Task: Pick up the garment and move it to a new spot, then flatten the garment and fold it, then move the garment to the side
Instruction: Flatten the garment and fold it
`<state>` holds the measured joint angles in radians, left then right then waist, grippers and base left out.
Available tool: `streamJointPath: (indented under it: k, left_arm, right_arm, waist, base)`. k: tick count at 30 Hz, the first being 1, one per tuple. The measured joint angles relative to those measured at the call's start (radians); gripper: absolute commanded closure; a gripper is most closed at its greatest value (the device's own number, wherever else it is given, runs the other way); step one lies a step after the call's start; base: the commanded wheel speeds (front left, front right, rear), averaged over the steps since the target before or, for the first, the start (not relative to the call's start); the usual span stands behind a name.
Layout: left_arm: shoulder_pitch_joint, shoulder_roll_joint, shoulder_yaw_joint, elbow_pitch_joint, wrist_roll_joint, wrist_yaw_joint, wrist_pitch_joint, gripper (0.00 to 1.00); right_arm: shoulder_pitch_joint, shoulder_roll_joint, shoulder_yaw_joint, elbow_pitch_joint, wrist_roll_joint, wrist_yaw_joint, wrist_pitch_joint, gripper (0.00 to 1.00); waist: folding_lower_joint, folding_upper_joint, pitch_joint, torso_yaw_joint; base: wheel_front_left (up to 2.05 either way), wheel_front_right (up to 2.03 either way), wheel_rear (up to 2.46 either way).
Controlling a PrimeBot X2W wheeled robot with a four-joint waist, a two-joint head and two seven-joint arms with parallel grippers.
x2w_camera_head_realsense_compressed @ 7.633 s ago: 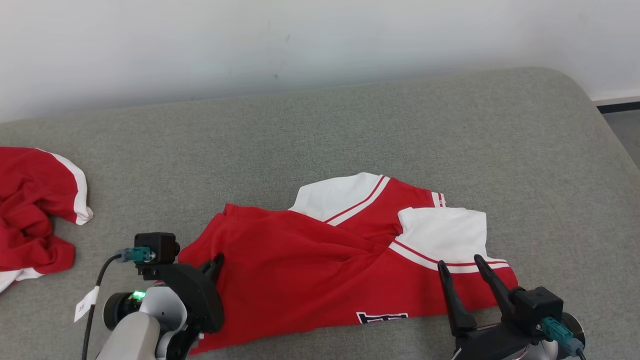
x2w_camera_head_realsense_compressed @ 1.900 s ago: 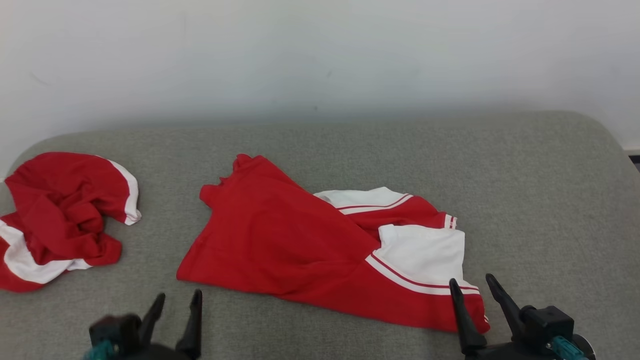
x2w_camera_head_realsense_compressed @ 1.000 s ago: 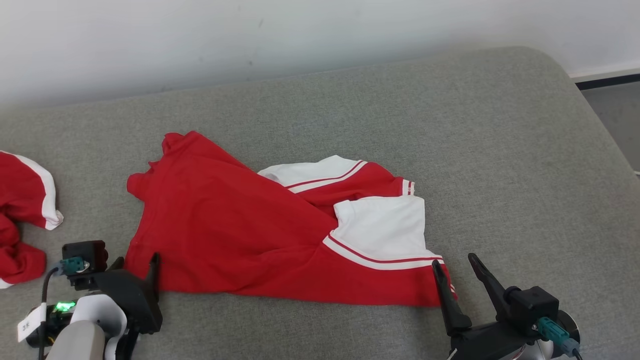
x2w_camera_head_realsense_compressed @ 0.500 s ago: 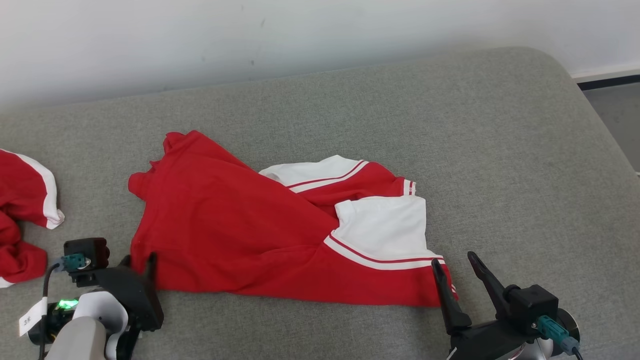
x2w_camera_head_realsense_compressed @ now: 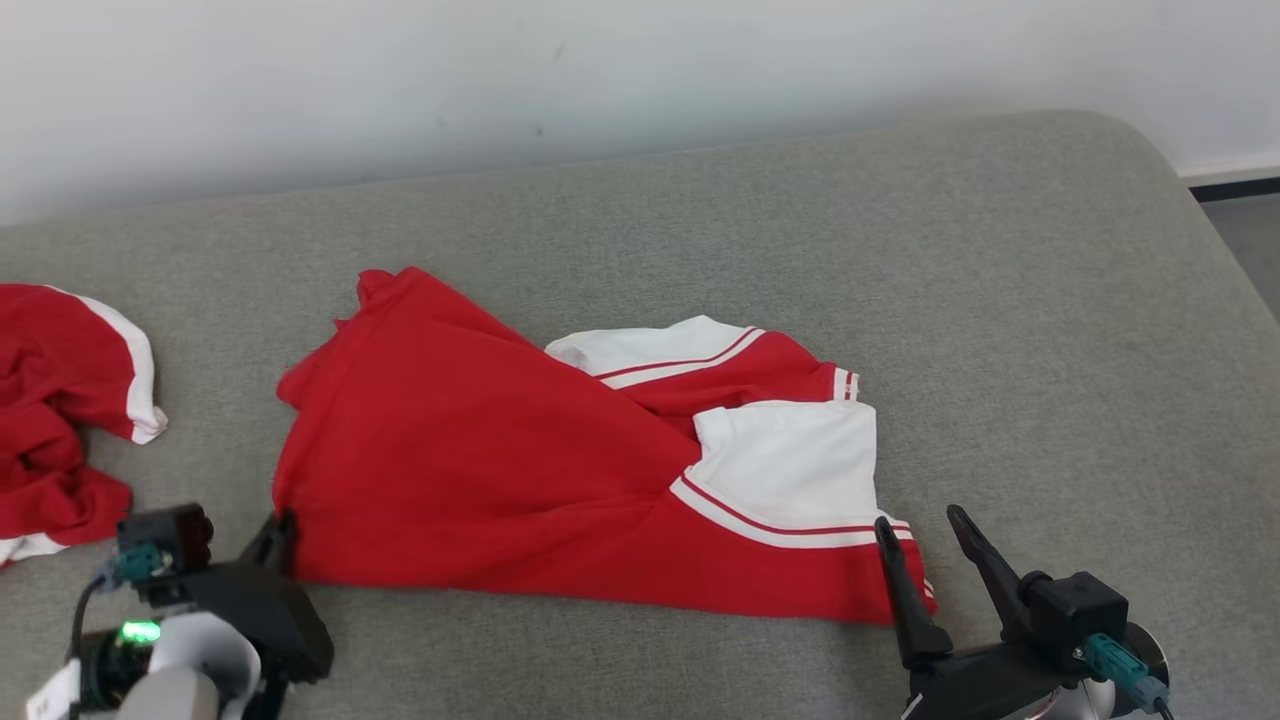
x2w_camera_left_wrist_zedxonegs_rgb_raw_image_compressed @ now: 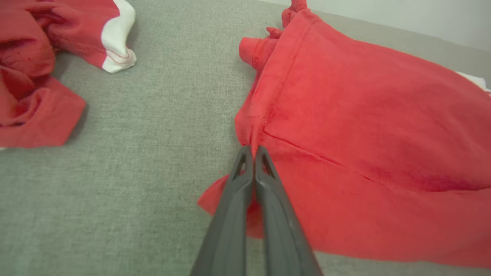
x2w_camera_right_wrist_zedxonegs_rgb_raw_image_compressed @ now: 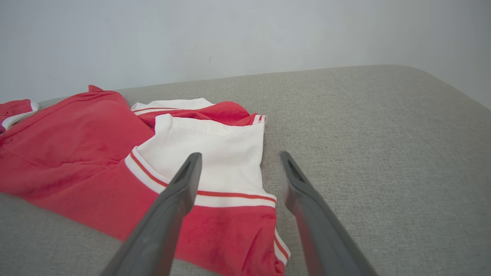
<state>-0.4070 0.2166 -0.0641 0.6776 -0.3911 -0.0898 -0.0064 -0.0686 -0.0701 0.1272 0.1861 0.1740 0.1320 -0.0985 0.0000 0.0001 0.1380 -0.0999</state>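
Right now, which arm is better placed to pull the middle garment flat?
Left. The left gripper is shut on the garment at its red edge, so it can probably pull now; the right gripper is open at the opposite corner, holding nothing.

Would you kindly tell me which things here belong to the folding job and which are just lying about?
In the job: spread garment; left gripper, shut on its edge; right gripper, open by its near corner.
Lying about: crumpled red garment at the far left.
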Motion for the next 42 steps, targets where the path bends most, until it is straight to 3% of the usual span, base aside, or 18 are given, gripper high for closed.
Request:
streamJointPath:
  k: [11,20,28,29,30,31,32,33,36,42]
  left_arm:
    - [0.199,-0.056,0.037,-0.195,-0.079,0.022,-0.021,1.0]
    - [0.362,-0.098,0.074,-0.361,-0.144,0.074,0.005,1.0]
    - [0.435,-0.1,0.081,-0.398,-0.15,0.102,0.011,1.0]
    - [0.439,-0.1,0.079,-0.393,-0.146,0.103,0.007,0.54]
    - [0.443,-0.1,0.078,-0.388,-0.144,0.107,0.0,0.01]
    - [0.446,-0.1,0.076,-0.38,-0.143,0.107,-0.005,0.18]
    - [0.451,-0.1,0.073,-0.37,-0.141,0.108,-0.005,0.18]
    - [0.455,-0.102,0.071,-0.362,-0.139,0.108,-0.013,0.0]
    - [0.464,-0.103,0.074,-0.349,-0.129,0.115,-0.057,0.0]
    - [0.479,-0.108,0.078,-0.363,-0.109,0.082,-0.204,0.0]
  right_arm:
    - [0.008,0.005,-0.002,0.0,-0.001,0.0,0.0,0.0]
    - [0.012,0.007,-0.006,-0.002,-0.003,0.0,0.0,0.0]
    - [0.015,0.009,-0.01,0.003,-0.004,0.0,-0.003,0.0]
    - [0.016,0.009,-0.009,0.005,-0.004,0.0,-0.003,0.0]
    - [0.017,0.009,-0.008,0.007,-0.004,0.0,-0.003,0.0]
    - [0.017,0.009,-0.006,0.008,-0.004,0.0,-0.003,0.0]
    - [0.017,0.01,-0.003,0.009,-0.004,0.0,-0.003,0.0]
    - [0.018,0.01,-0.002,0.011,-0.004,0.0,-0.003,0.0]
    - [0.025,0.01,-0.002,0.014,-0.003,0.0,-0.002,0.0]
    - [0.041,0.006,-0.012,0.018,0.0,0.0,-0.001,0.0]
  waist:
    - [0.0,0.0,-0.019,0.03]
    - [0.0,0.0,-0.018,0.035]
    - [0.0,-0.0001,-0.028,0.036]
    - [0.0,0.0,-0.031,0.036]
    - [0.0,0.0,-0.034,0.035]
    - [-0.0001,-0.0001,-0.038,0.035]
    - [-0.0001,0.0,-0.042,0.034]
    - [-0.0001,-0.0001,-0.045,0.034]
    - [-0.0001,-0.0001,-0.058,0.033]
    - [-0.0001,-0.0001,-0.087,0.038]
  base:
    - [0.0,0.0,0.0]
    - [0.0,0.0,0.0]
    - [0.0,0.0,0.0]
    - [0.0,0.0,0.0]
    - [0.0,0.0,0.0]
    - [0.0,0.0,0.0]
    - [0.0,0.0,0.0]
    - [0.0,0.0,0.0]
    - [0.0,0.0,0.0]
    - [0.0,0.0,0.0]
